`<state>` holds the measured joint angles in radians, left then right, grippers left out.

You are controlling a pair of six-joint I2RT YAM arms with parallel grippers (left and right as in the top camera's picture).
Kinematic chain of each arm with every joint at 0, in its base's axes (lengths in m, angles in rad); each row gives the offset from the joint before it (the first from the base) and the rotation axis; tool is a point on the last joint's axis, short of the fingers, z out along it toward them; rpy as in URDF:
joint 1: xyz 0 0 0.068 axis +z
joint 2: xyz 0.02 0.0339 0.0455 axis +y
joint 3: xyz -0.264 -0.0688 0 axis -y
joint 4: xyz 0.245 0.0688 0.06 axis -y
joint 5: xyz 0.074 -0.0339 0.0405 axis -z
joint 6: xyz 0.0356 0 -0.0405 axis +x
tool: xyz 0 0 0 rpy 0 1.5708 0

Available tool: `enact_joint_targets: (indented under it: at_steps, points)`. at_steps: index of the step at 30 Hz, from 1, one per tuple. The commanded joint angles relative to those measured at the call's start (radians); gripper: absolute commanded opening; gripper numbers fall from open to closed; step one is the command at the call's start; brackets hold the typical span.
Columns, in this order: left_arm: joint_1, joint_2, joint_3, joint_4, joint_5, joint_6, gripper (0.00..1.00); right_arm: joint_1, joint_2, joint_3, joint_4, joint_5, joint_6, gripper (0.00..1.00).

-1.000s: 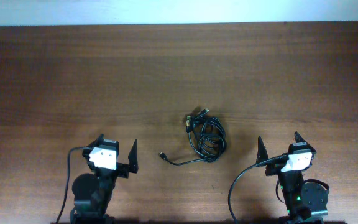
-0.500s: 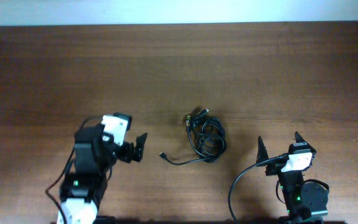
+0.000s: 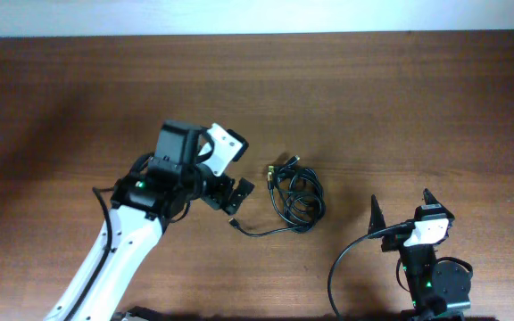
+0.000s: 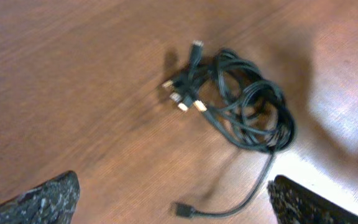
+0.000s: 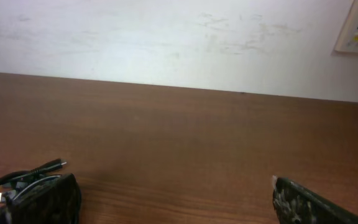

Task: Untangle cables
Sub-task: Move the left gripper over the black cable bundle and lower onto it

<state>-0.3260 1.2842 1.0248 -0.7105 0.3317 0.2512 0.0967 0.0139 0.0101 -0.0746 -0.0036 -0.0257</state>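
"Where are the cables?"

"Mid-table, a tangled bundle of loops. One loose end trails toward the near left and ends in a plug."

"And the left gripper?"

"Just left of the bundle, jaws spread wide, holding nothing. It isn't touching the cords."

"The right gripper?"

"Right of the bundle and nearer, well apart from it, equally wide and empty."
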Motion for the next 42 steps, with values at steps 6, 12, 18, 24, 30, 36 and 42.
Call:
enact_joint_targets:
  at_steps: [6,12,18,24,30,36,42]
  points:
    - [-0.097,0.108,0.07,-0.055,0.048,-0.108,0.99,-0.007,-0.008,-0.005,-0.007,0.013,0.004,0.99]
    - [-0.117,0.111,0.07,-0.057,0.047,-0.108,0.99,-0.007,-0.008,-0.005,-0.007,0.013,0.004,0.99]
    - [-0.117,0.111,0.07,-0.087,0.047,-0.108,0.99,-0.007,-0.008,-0.005,-0.007,0.013,0.004,0.99]
    - [-0.117,0.116,0.067,-0.1,0.047,-0.154,0.99,-0.007,-0.008,-0.005,-0.007,0.013,0.004,0.99]
    - [-0.117,0.166,0.066,-0.107,0.046,-0.174,0.99,-0.007,-0.008,-0.005,-0.007,0.013,0.004,0.99]
    - [-0.117,0.272,0.064,-0.111,0.046,-0.195,0.99,-0.007,-0.008,-0.005,-0.007,0.013,0.004,0.99]
    - [-0.117,0.315,0.064,-0.114,0.04,-0.204,0.99,-0.007,-0.008,-0.005,-0.007,0.013,0.004,0.99]
